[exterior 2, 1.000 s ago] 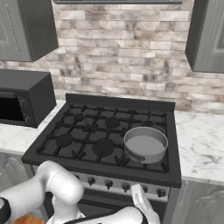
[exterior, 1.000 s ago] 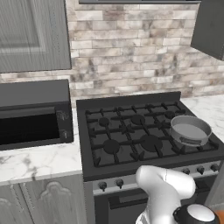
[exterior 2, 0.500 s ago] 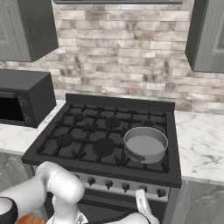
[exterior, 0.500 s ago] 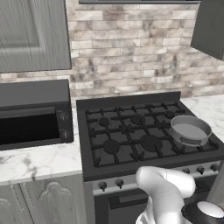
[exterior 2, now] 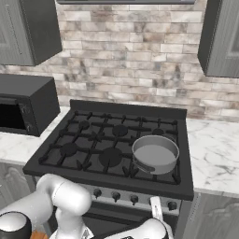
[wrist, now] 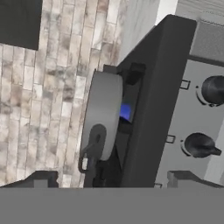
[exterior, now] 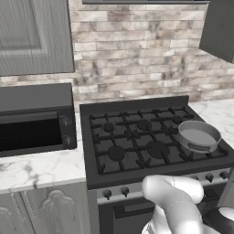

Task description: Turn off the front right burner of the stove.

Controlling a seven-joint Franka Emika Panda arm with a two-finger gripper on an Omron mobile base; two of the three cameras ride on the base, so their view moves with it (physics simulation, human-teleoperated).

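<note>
The tool (wrist: pixel 109 177) stands wide open with nothing between its fingers, and touches nothing. In the hand view its two dark tips rise at the bottom edge, close in front of the stove's (wrist: pixel 162 87) front right corner.

In the left base view, going left to right, a black microwave (exterior: pixel 34 121) sits on the marble desk (exterior: pixel 36 171), then comes the stove (exterior: pixel 151 146), with a grey pan (exterior: pixel 198 136) on its front right burner. A row of knobs (exterior: pixel 116 193) runs along the stove's front, and the white arm (exterior: pixel 176 201) rises near it.

The right base view adds the marble desk (exterior 2: pixel 214 158) on the stove's right.

The rolled hand view alone shows a blue flame (wrist: pixel 125 112) under the pan (wrist: pixel 103 116), and two knobs (wrist: pixel 199 145) on the grey front panel.
</note>
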